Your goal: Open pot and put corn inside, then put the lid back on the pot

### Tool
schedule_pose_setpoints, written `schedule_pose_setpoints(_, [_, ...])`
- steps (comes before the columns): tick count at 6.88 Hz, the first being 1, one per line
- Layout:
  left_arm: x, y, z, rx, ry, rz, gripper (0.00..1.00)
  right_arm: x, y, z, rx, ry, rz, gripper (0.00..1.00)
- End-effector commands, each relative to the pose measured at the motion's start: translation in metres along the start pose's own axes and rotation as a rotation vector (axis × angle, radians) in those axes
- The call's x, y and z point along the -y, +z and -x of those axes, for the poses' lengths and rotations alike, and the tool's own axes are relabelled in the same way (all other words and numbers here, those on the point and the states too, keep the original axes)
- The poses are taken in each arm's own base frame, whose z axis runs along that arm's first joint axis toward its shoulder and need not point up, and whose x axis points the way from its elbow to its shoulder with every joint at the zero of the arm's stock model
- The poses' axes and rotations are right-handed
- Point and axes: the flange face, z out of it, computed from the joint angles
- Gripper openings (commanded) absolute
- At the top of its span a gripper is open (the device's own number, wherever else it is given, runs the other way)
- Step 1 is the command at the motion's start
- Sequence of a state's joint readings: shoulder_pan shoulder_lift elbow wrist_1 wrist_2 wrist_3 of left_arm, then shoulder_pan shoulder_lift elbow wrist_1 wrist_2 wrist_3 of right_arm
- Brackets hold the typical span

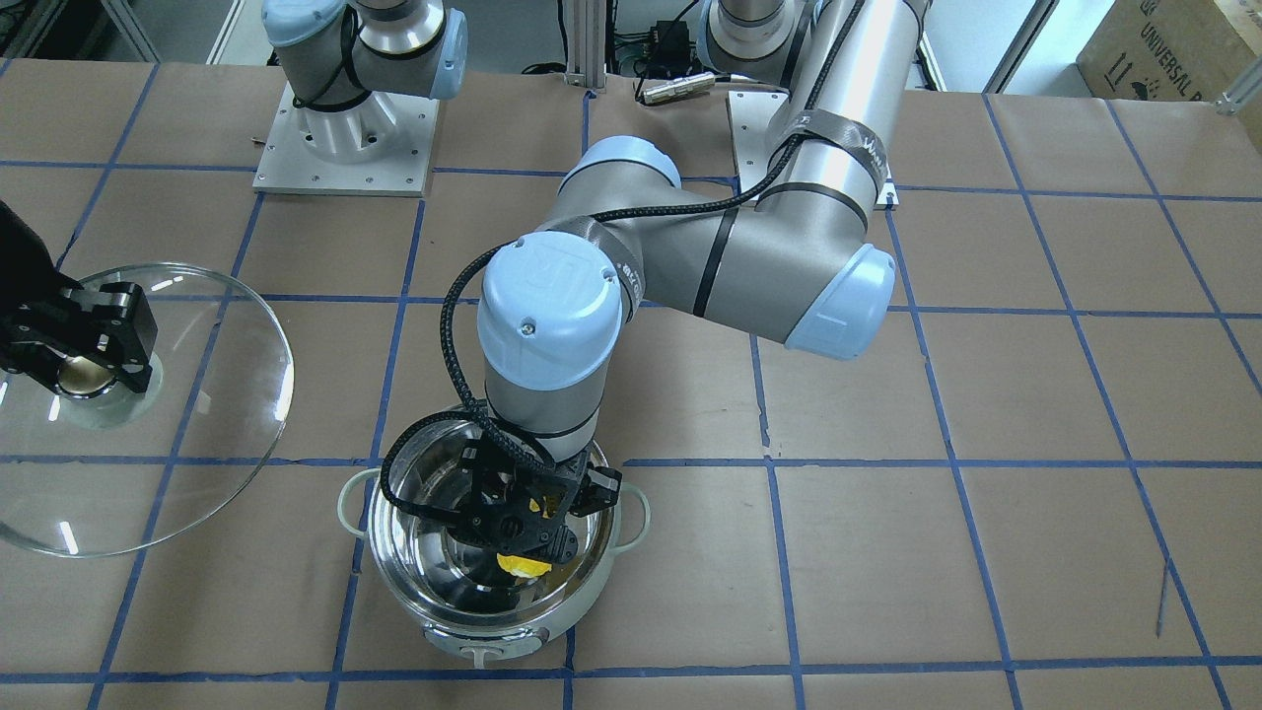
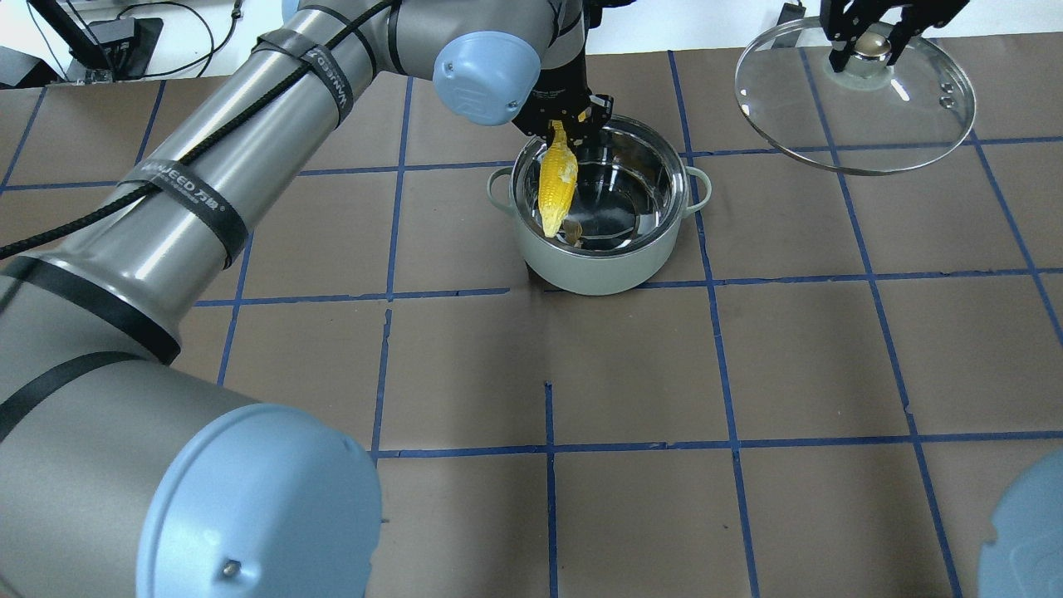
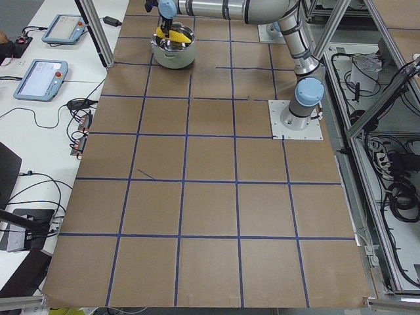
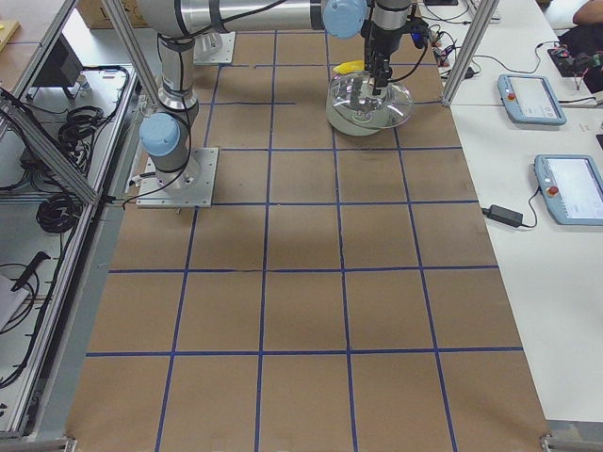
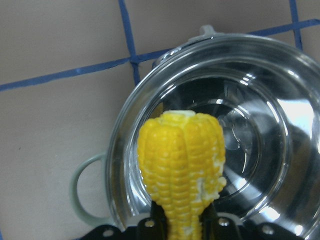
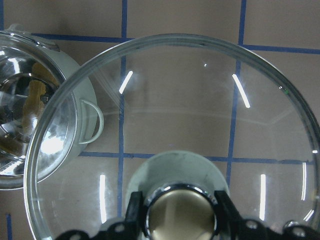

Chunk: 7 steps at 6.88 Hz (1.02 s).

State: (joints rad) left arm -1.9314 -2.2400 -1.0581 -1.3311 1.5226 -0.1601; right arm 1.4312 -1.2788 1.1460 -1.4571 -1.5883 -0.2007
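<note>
The open pot (image 2: 600, 257) stands on the table, steel inside and pale grey-green outside; it also shows in the front view (image 1: 394, 552) and the left wrist view (image 5: 280, 75). My left gripper (image 2: 565, 124) is shut on the yellow corn (image 2: 556, 178), which hangs point-up, thick end down, inside the pot's mouth (image 5: 182, 165). My right gripper (image 2: 868, 46) is shut on the knob of the glass lid (image 2: 864, 124) and holds it in the air to the pot's right, clear of it. The lid fills the right wrist view (image 6: 175, 125).
Brown paper with a blue tape grid covers the table (image 2: 631, 365). The left arm's elbow (image 1: 710, 266) reaches over the table behind the pot. The pot's side handles (image 2: 699, 189) stick out left and right. Arm bases (image 1: 345, 128) stand at the robot's edge.
</note>
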Motion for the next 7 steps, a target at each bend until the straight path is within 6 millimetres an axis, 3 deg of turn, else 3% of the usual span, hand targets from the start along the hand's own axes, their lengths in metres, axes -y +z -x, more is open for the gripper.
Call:
schedule_pose_setpoints(1, [0.008, 0.012, -0.002, 0.002, 0.0, -0.001, 0.55, 0.0, -0.002, 0.002, 0.015, 0.003, -0.007, 0.07])
schedule_pose_setpoints(2, [0.013, 0.011, 0.0, -0.001, -0.003, -0.018, 0.83, 0.001, -0.001, 0.001, 0.014, -0.003, -0.005, 0.07])
schedule_pose_setpoints(3, [0.016, 0.024, 0.001, 0.006, -0.004, -0.004, 1.0, 0.003, 0.0, 0.0, 0.014, -0.003, -0.004, 0.07])
schedule_pose_setpoints(5, [0.017, -0.013, 0.018, -0.006, -0.026, -0.043, 1.0, 0.002, 0.002, 0.0, 0.015, -0.002, -0.001, 0.07])
schedule_pose_setpoints(6, [0.01, -0.038, 0.048, 0.003, -0.052, -0.025, 1.0, -0.001, -0.002, 0.004, 0.018, 0.004, -0.008, 0.07])
schedule_pose_setpoints(7, [0.005, -0.062, 0.097, 0.015, -0.101, 0.021, 1.0, 0.001, 0.002, 0.024, 0.026, 0.009, -0.001, 0.07])
